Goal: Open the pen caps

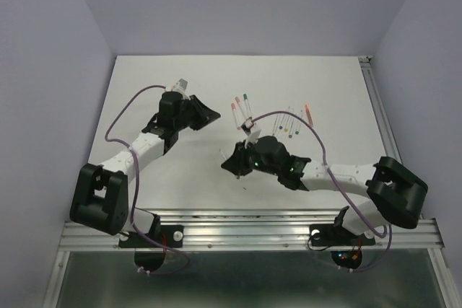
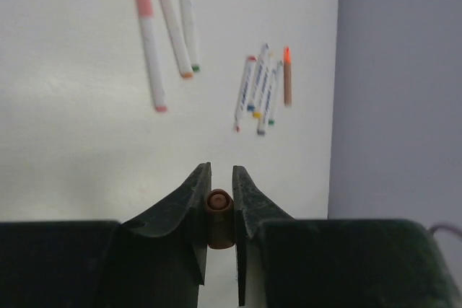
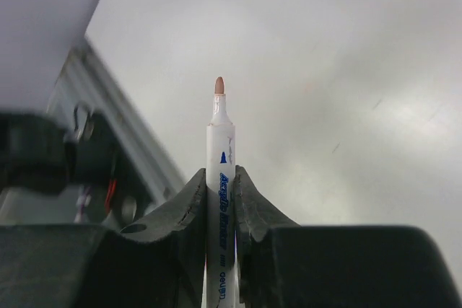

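Table [image 2: 72,171] behind cap [image 2: 219,208] in left claw [image 2: 220,172]

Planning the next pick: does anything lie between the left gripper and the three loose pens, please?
Nothing on the table separates the left gripper from the three pens, but its jaws are shut on a brown cap.

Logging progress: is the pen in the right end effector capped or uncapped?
Uncapped: the pen shows a bare brownish tip, and the left end effector grips a brown cap.
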